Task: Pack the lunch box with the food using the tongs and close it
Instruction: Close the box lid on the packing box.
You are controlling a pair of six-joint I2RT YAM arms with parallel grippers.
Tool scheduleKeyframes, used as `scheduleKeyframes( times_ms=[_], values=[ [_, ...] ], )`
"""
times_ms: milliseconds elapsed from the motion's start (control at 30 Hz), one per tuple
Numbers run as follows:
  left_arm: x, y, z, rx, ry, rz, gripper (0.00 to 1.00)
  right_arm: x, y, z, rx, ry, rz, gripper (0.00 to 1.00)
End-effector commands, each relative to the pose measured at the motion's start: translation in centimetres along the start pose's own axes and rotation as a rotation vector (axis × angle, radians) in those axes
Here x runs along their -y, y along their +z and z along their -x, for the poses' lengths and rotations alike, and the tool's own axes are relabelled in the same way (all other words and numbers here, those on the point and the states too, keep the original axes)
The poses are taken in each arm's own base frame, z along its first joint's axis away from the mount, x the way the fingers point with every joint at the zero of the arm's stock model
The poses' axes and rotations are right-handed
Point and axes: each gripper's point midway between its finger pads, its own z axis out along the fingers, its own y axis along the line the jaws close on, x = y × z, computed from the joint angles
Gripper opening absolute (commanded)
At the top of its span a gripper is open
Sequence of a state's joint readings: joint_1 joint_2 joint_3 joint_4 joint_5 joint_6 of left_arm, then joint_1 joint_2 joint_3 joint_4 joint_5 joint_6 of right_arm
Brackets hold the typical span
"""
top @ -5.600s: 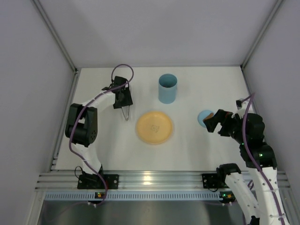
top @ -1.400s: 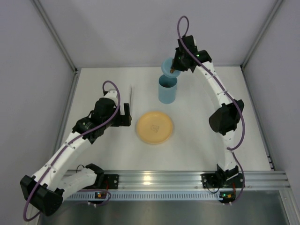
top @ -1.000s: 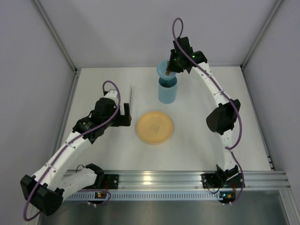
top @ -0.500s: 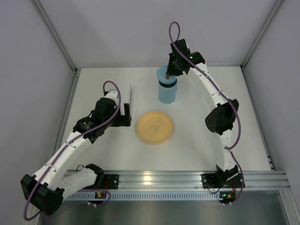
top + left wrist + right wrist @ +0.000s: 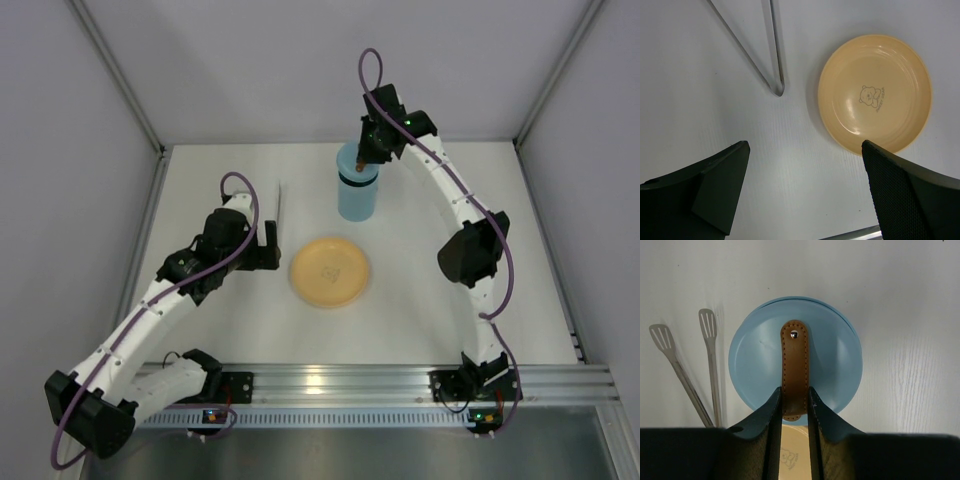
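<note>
"Pinching anything, those right fingers (image 5: 767, 422)?"

"Yes. They stand narrow, clamped on the near end of the brown strap (image 5: 794, 350) that runs across the round light-blue lid (image 5: 752, 365)."

"And where is the lid?"

"Over the mouth of the lunch box (image 5: 357, 200), the tall light-blue cup standing upright at the back of the white surface (image 5: 430, 290). A thin second edge shows past the lid's far side, so it looks a touch off centre. Whether it is pressed home I cannot tell."

"What about the left fingers (image 5: 715, 185)?"

"Spread wide, holding nothing, hanging above the bare surface. The right-hand one is at the near rim of the yellow-orange plate (image 5: 900, 75), which has a little bear printed in its middle."

"The tongs (image 5: 775, 90)?"

"Lying flat on the surface just left of the plate, apart from it. The joined end points toward the left fingers, and the two flat slotted tips reach toward the back, beside the lunch box."

"Does anything touch them?"

"No, they lie free."
</note>
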State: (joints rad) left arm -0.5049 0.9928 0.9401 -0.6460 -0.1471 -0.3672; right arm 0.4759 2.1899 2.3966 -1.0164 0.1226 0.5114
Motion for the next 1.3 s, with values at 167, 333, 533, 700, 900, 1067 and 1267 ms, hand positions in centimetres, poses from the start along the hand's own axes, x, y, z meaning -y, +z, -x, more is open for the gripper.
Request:
scheduleKeyframes(
  times_ms=[167, 333, 533, 700, 900, 1067, 1267],
  values=[
    [-0.1, 0.1, 0.3, 0.012, 0.005, 0.009, 0.98, -0.7, -0.9, -1.3, -0.029, -0.057, -0.001, 0.0],
    [-0.2, 0.2, 0.1, 0.007, 0.008, 0.011, 0.98, -0.6, -0.6, -1.9, -0.046, -0.062, -0.006, 0.0],
    [-0.2, 0.2, 0.1, 0.005, 0.006, 0.01, 0.99, -0.4, -0.5, -2.5, -0.063, -0.073, -0.014, 0.0],
    [-0.2, 0.2, 0.1, 0.004, 0.004, 0.01, 0.98, -0.3, -0.5, -2.7, -0.069, -0.075, -0.02, 0.0],
    [-0.2, 0.3, 0.0, 0.0, 0.005, 0.011, 0.98, -0.5, -1.4, -1.8, -0.032, -0.063, -0.008, 0.0],
    [-0.1, 0.3, 0.0, -0.002, 0.004, 0.011, 0.98, -0.5, -2.1, -1.7, -0.038, -0.077, -0.006, 0.0],
    [-0.1, 0.3, 0.0, -0.002, 0.003, 0.009, 0.98, -0.6, -2.9, -1.2, -0.017, -0.077, -0.003, 0.0]
  ],
)
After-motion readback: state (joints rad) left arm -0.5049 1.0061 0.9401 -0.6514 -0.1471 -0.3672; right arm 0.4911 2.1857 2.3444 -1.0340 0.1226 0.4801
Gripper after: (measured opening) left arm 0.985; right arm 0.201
